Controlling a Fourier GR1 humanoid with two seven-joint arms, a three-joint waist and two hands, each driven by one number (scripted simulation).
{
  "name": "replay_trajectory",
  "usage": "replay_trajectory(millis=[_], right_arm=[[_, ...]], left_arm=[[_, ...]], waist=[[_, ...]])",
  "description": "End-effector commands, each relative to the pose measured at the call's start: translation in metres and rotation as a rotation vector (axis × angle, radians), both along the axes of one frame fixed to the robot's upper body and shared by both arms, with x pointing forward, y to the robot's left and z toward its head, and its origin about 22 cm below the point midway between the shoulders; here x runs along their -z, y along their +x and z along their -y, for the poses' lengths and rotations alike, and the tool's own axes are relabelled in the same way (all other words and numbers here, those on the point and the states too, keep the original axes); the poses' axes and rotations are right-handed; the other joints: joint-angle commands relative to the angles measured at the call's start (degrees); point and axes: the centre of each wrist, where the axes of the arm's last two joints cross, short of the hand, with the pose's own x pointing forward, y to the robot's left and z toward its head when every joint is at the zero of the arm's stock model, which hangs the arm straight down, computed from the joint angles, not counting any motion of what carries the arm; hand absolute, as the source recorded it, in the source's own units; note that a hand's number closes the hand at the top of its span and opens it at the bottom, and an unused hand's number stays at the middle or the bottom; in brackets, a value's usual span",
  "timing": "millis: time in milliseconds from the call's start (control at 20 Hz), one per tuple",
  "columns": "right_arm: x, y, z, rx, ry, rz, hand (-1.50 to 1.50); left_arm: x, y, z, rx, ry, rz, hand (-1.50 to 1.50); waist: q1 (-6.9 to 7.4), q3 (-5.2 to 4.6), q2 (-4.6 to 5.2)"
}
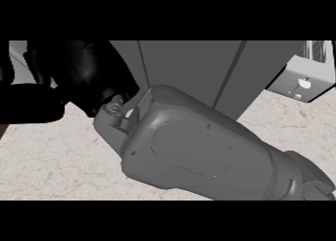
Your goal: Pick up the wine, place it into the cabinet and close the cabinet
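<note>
The grey right forearm (205, 150) ends in the black hand (80, 75), which is in view; swinging, it could strike the grey cabinet door (191, 66).

One grey forearm (212, 150), one black hand (80, 75), one toaster (306, 77) at the worktop's (45, 160) far right corner, one grey cabinet (198, 66).
</note>
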Motion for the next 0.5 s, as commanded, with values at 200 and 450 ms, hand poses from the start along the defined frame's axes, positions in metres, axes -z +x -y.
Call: replay_trajectory(millis=[200, 450], right_arm=[[0.032, 0.081, 0.037, 0.198, -0.032, -0.056, 1.5], [0.06, 0.101, 0.057, 0.237, -0.091, -0.052, 1.5]], left_arm=[[-0.011, 0.006, -0.013, -0.019, 0.006, 0.032, 1.5], [-0.011, 0.003, -0.002, -0.017, -0.004, 0.02, 1.5]], waist=[[-0.49, -0.14, 1.65], [-0.72, -0.08, 1.8]])
